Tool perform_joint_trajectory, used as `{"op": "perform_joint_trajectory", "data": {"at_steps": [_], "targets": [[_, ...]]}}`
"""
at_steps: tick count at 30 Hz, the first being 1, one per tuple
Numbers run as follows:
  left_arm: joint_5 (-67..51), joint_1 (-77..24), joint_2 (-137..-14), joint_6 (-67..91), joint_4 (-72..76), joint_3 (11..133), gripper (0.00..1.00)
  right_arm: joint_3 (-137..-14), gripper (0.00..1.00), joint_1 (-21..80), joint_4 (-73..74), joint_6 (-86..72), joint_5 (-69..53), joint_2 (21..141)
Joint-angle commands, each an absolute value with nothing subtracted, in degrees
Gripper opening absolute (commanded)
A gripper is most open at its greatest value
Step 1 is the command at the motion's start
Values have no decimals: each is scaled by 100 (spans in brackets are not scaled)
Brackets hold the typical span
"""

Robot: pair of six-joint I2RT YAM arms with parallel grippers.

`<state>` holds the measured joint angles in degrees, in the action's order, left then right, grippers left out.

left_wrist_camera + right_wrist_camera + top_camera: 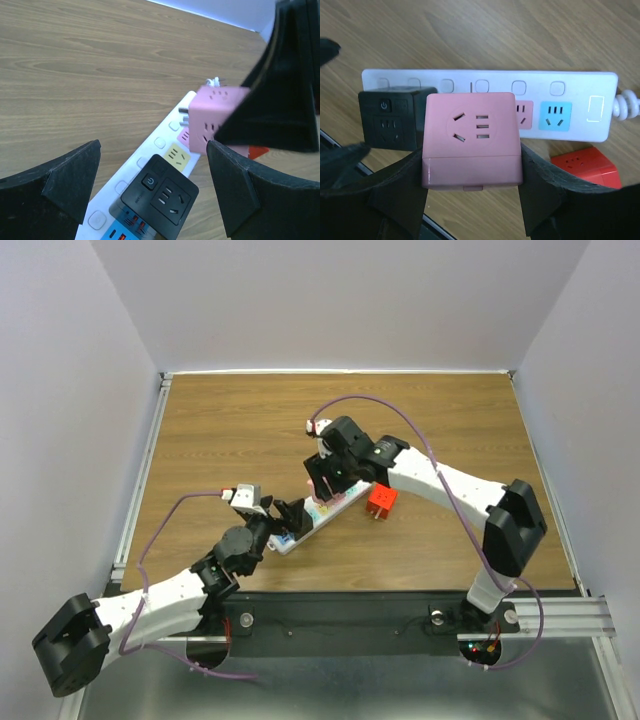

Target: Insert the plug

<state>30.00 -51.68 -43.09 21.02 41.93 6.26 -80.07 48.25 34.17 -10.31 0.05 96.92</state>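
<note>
Nearest, the left jaws stand apart over the power strip (580,82) — by its black cube (160,195). Farther on, the right jaws clamp the pink plug (471,140) just above the strip's middle; a red cube (381,502) lies on the desk (230,430) beyond.

Wood-grain surface (240,430), brown, grain running left-right. Red cube adapter (381,502) lies on it, right of centre. In the right wrist view the red cube adapter (585,167) sits at lower right, one face w/ small socket holes, partly cut off by the dark shape in front. Black cube adapter (390,120): power-button icon top left, socket slots below. In the left wrist view the black cube adapter (160,195) shows the button + 2 slot groups on its top face. Plain pale walls (340,300) on 3 sides. Metal rail (560,615) along the near edge, side rail (140,480) down the left.
</note>
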Motion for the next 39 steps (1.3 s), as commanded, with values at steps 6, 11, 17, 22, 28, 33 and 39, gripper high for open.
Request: {"op": "perform_joint_trajectory", "data": {"at_steps": [6,11,17,22,28,33,39], "targets": [[2584,-5142,-4245,2030,4632,449,99,-10000,0,4825,5745,-993,114,10809],[2479,-5150,-4122,2065,4632,378,99,-10985,0,4816,6565,-818,79,11311],[2408,-5142,-4403,2074,4667,448,99,-11628,1,4808,7022,-677,-360,11795],[2373,-5142,-4588,2065,4676,501,98,-11164,0,4799,6961,-694,-729,11734],[2338,-5150,-4456,2057,4693,448,98,-10942,0,4799,7031,-729,-686,11724],[2294,-5150,-4491,2057,4728,448,98,-11249,1,4790,7128,-721,-650,11891],[2250,-5150,-4553,2057,4755,440,98,-11557,0,4799,7146,-659,-668,12172]]}}
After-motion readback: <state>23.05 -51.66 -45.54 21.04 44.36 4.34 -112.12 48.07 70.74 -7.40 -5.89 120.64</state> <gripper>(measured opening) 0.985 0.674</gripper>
